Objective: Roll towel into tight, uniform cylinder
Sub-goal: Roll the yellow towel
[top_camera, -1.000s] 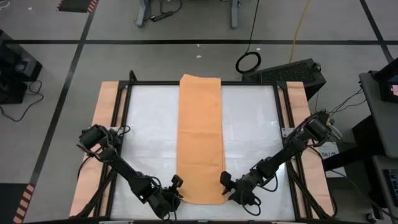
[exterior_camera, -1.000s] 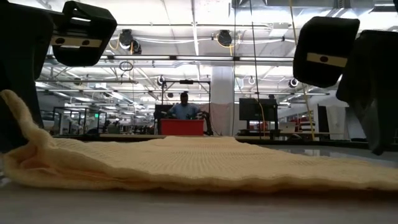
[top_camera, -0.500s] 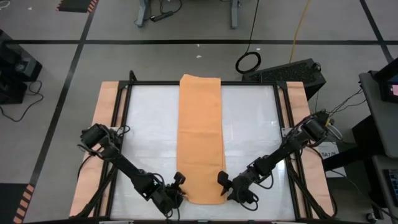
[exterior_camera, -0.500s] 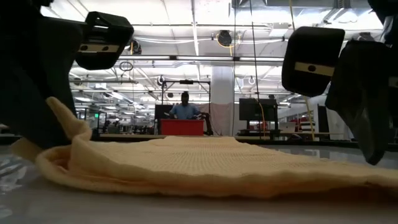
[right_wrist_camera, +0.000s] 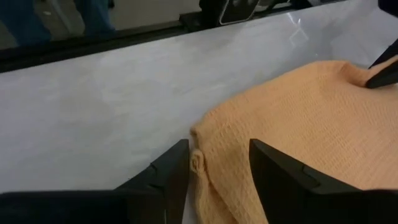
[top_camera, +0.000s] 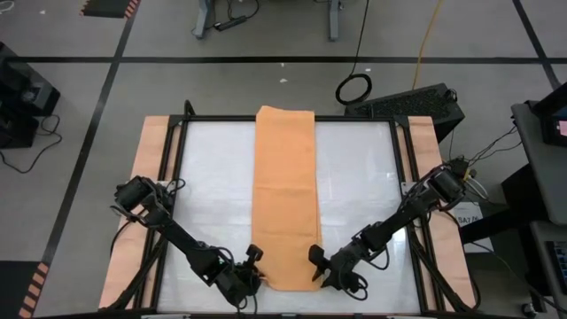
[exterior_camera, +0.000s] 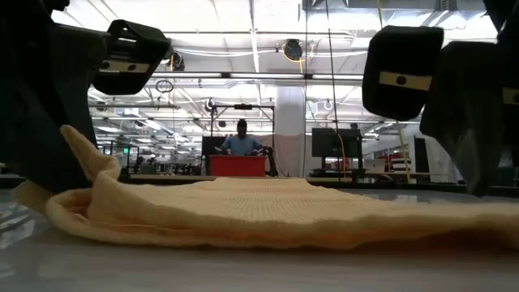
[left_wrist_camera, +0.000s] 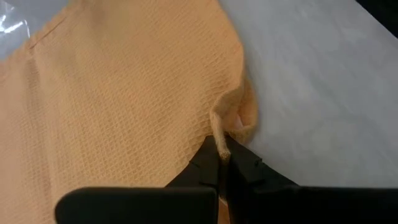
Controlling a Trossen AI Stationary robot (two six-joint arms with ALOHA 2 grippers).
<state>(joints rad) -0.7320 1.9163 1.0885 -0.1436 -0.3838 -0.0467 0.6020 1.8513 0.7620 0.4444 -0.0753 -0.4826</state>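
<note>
The orange-tan towel (top_camera: 285, 195) lies flat as a long narrow strip down the middle of the white table, from the far edge to the near edge. My left gripper (left_wrist_camera: 222, 163) is at the towel's near-left corner, shut on it. That corner stands up as a small peak (exterior_camera: 81, 150) in the low view. My right gripper (right_wrist_camera: 217, 165) is open at the near-right corner (right_wrist_camera: 198, 155). One finger stands on either side of that corner; whether they touch the cloth cannot be told. My left gripper pinches a small raised fold of the towel's edge (left_wrist_camera: 219, 138) at its near-left corner, between the two fingers. The fingers slant down from the near left. The pinched cloth stands a little above the table, and the towel beyond it lies flat.
Bare white table (top_camera: 213, 204) lies on both sides of the towel, inside a black frame (top_camera: 182, 120) with tan boards at the sides. A black box (top_camera: 416, 102) sits off the far right corner. A person (exterior_camera: 241, 136) stands far back in the room.
The towel's near-left corner, pinched up by my left gripper, has been drawn a little toward the table's right, so the raised peak sits farther in. The rest of the towel has stayed flat.
</note>
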